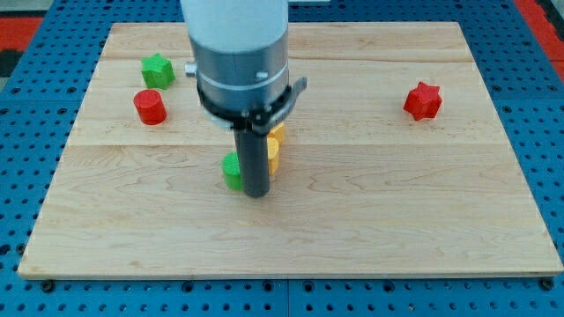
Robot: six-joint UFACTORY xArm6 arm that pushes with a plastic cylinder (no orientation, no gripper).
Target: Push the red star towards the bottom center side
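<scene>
My tip point(256, 195) is down on the wooden board point(370, 220) a little left of centre, and it is a bare rod — there are no jaws on it to be spread or pressed together, and it holds nothing. Just to the view's left of the tip, touching or nearly touching the rod, sits a green block point(232, 171), its shape partly hidden. Just to the view's right, behind the rod, is a yellow block point(276, 150), also half covered, so I cannot tell its shape. The red star point(423, 100) lies well apart from the tip — far toward the view's right and higher up, near the board's right edge. On the view's left, up near the top, are a green star point(157, 70) and, just below it, a red cylinder point(150, 106).
</scene>
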